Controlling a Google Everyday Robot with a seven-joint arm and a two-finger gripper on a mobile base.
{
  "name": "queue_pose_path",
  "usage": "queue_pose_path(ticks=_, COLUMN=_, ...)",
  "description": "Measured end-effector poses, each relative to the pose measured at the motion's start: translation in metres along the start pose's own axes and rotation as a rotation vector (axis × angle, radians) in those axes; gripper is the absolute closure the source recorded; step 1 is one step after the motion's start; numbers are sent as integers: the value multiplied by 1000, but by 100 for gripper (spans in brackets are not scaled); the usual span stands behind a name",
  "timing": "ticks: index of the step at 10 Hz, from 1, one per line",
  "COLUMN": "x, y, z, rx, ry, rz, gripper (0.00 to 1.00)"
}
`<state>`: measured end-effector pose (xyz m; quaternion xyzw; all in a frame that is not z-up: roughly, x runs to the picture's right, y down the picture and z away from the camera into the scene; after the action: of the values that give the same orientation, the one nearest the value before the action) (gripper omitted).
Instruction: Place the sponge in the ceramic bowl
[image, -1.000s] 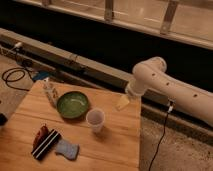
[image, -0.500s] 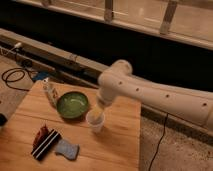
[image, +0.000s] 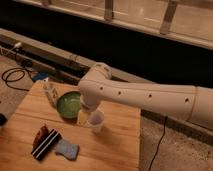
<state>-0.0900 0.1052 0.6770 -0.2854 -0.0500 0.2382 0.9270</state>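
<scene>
The light-blue sponge (image: 66, 149) lies flat near the front edge of the wooden table (image: 115, 150). The green ceramic bowl (image: 67, 104) sits further back, left of centre, partly covered by my arm. My white arm reaches in from the right and bends down over the bowl's right side. The gripper (image: 83, 118) hangs well above the table between the bowl and a white cup (image: 96, 121), well apart from the sponge.
A black block with white stripes and a red side (image: 45, 143) lies just left of the sponge. A small pale bottle (image: 50, 93) stands left of the bowl. Black cables (image: 12, 77) lie on the floor at left, and a ledge runs behind the table.
My arm has swung leftward from beyond the table's right side and now stands over the bowl's right edge, with the gripper held high near the cup. The objects on the table have not moved.
</scene>
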Motion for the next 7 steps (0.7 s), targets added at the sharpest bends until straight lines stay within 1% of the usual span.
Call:
queue_pose_path(ticks=2, x=2, y=-1, z=0, rx=-4, ry=2, rz=4, gripper=20)
queue_pose_path(ticks=3, x=1, y=2, z=2, rx=-5, ry=9, rz=-18, gripper=20)
queue_pose_path(ticks=4, x=-6, y=10, z=6, rx=-6, ry=22, rz=-51, gripper=20)
queue_pose_path(ticks=6, x=-22, y=37, z=21, rx=-6, ry=66, rz=-128, gripper=20)
queue_pose_path(ticks=7, x=-30, y=48, z=25, rx=-8, ry=75, rz=-157, gripper=20)
